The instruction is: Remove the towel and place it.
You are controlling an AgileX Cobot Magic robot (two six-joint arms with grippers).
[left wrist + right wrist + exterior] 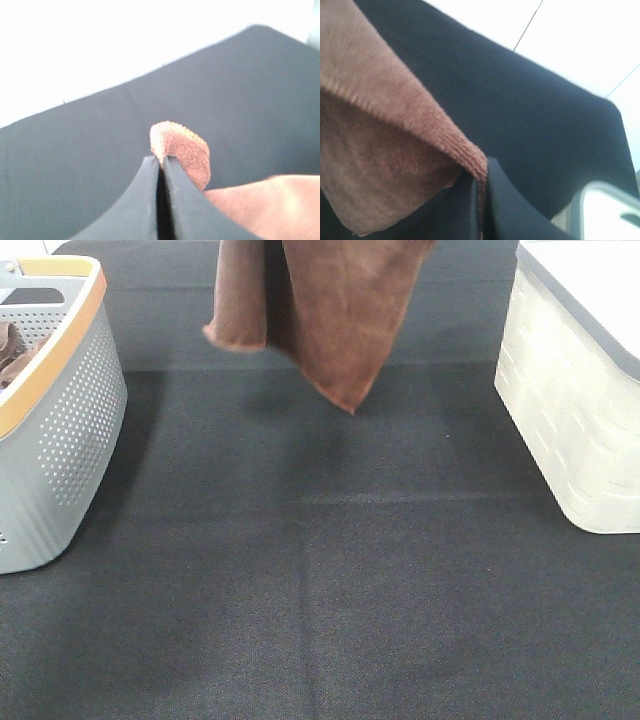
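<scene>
The towel (330,320) hangs above the black table (320,620) at 12 o'clock in the exterior high view, clear of the surface. It is reddish-brown, soft-napped microfibre with a ribbed stitched hem. It drapes in two folds, with the lowest corner pointing down. The left gripper (161,162) has its jaws pressed together on one hemmed corner. The right gripper (481,192) is likewise clamped on the hem of another edge. The grey basket (70,430), containing a bunched brown cloth (10,355), stands at 9 o'clock. A white lidded bin (575,430) stands at 3 o'clock.
</scene>
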